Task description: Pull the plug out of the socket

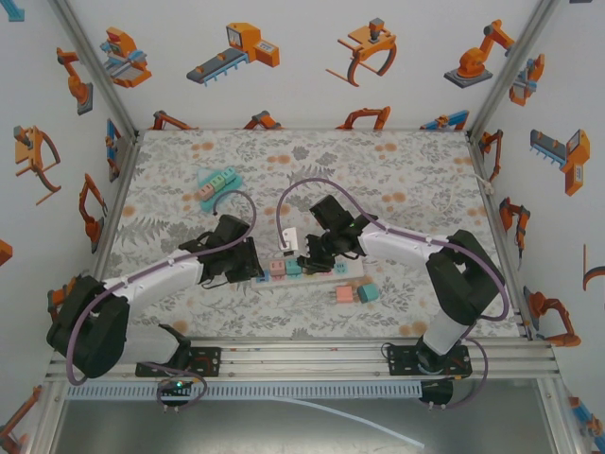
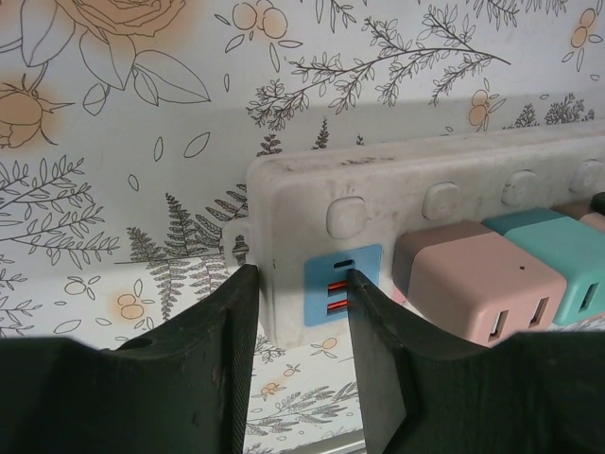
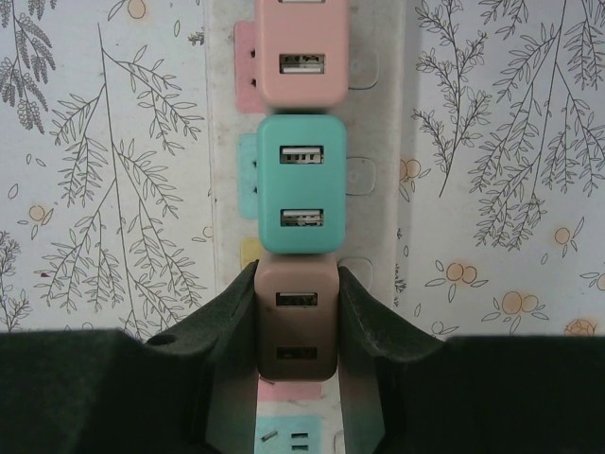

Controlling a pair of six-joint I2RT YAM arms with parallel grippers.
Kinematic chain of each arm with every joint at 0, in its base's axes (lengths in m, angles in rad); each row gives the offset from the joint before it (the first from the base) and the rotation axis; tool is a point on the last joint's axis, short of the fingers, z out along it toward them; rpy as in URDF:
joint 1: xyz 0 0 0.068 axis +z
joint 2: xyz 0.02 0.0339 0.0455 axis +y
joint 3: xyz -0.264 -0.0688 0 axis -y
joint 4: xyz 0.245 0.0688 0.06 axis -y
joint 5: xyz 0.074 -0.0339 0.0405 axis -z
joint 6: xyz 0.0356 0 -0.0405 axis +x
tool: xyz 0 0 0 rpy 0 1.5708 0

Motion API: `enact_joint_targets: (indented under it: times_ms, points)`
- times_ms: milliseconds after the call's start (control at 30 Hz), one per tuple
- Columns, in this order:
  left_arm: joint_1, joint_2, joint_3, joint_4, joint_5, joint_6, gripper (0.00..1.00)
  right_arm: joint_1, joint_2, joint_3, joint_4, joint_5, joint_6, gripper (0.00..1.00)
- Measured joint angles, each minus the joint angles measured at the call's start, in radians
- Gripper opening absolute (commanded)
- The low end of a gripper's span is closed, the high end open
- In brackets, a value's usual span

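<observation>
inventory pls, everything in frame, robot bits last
Power strip: 1, white, table centre, between the arms.
Plugged in: 3, pink plug, teal plug, brown plug, in a row on the strip.
Loose: 2, loose pink plug, loose teal plug, on the table near-right of the strip.
Second strip: 1, teal, carrying small pastel blocks, back left.
Table cover: 1, grey floral, orange blooms.
Walls: white, orange robot prints.
Left gripper: 1, black, fingers flanking the strip's end at the blue USB panel; grip unclear.
Right gripper: 1, black, shut on the brown plug.
</observation>
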Motion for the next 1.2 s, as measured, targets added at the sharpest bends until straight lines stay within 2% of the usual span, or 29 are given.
enact_joint_targets:
  times_ms: [500, 867, 1200]
  points:
    - [-0.02, 0.031, 0.027, -0.029, -0.028, 0.018, 0.42, 0.011, 0.0, 0.023, -0.029, 0.023, 0.048, 0.14]
    - [-0.029, 0.049, 0.05, -0.055, -0.043, 0.018, 0.42, 0.012, -0.027, 0.03, -0.04, 0.029, 0.068, 0.14]
    - [-0.035, 0.054, 0.068, -0.073, -0.054, 0.022, 0.42, 0.014, -0.137, 0.012, -0.034, 0.035, 0.072, 0.14]
